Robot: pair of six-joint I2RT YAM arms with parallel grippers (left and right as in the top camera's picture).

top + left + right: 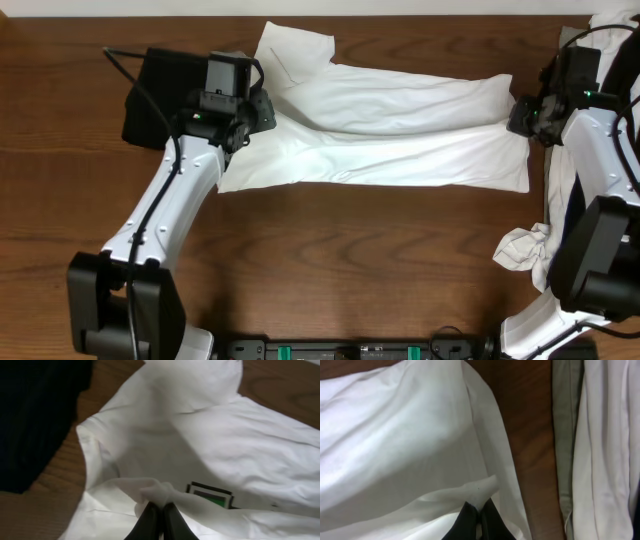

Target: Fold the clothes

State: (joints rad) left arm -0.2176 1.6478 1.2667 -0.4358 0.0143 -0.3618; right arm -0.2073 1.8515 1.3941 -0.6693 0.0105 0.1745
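Note:
A white T-shirt (pixel 400 130) lies stretched sideways across the far half of the table, partly folded lengthwise, one sleeve (pixel 290 50) sticking out at the top left. My left gripper (pixel 243 128) is shut on a pinch of its fabric at the left end. The left wrist view shows the closed jaws (pixel 156 509) holding a white fold (pixel 150 491) beside the green-and-grey print (pixel 210 495). My right gripper (pixel 520 115) is shut on the shirt's right edge; its jaws (pixel 480 510) pinch a white fold (pixel 480 491). A black garment (pixel 150 95) lies at the far left.
More white and pale clothes (pixel 560 200) hang in a pile along the right edge, with a bunched white piece (pixel 525 250) near my right arm's base. They also show in the right wrist view (pixel 605 435). Bare wood (pixel 350 260) fills the front half of the table.

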